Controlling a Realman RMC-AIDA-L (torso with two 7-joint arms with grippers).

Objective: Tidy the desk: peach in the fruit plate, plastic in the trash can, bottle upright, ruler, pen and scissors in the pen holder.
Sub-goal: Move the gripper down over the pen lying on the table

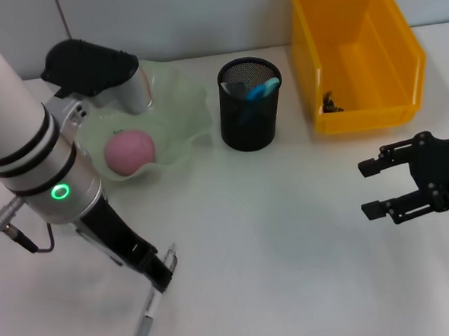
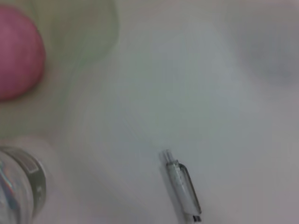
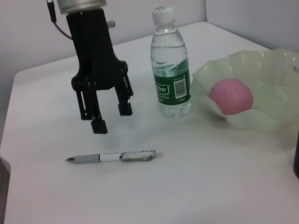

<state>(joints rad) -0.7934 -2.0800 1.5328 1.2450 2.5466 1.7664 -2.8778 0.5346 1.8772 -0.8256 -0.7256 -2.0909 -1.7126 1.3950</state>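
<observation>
Big picture first: the white desk (image 1: 292,270) carries a deep yellow plastic bin (image 1: 358,53) at the far right, serving as the trash can, with something small and dark lying in its bottom. Next down in size, the pale green wavy-edged fruit plate (image 1: 179,114) sits far left, and the pink round peach (image 1: 130,152) is in it, so that job looks done. Beside the plate, the clear plastic water bottle with its green label and white cap (image 3: 171,70) stands upright. The black mesh pen holder (image 1: 250,105) stands between plate and bin, with blue-handled items poking out of it; whether those are the ruler and scissors, I can't say for certain. Now the action: the left gripper (image 3: 108,117) hangs low over the near-left desk, fingers spread apart and holding nothing, pointing down. Just beneath and slightly to one side lies the slim silver-and-white ballpoint pen (image 3: 114,157), flat on the desk, clear of the fingertips and not yet touched. That looks like a line-up for a pickup, the pen being the last stray. The right gripper (image 1: 382,189) waits out on the right, near the bin, jaws apart and empty.
</observation>
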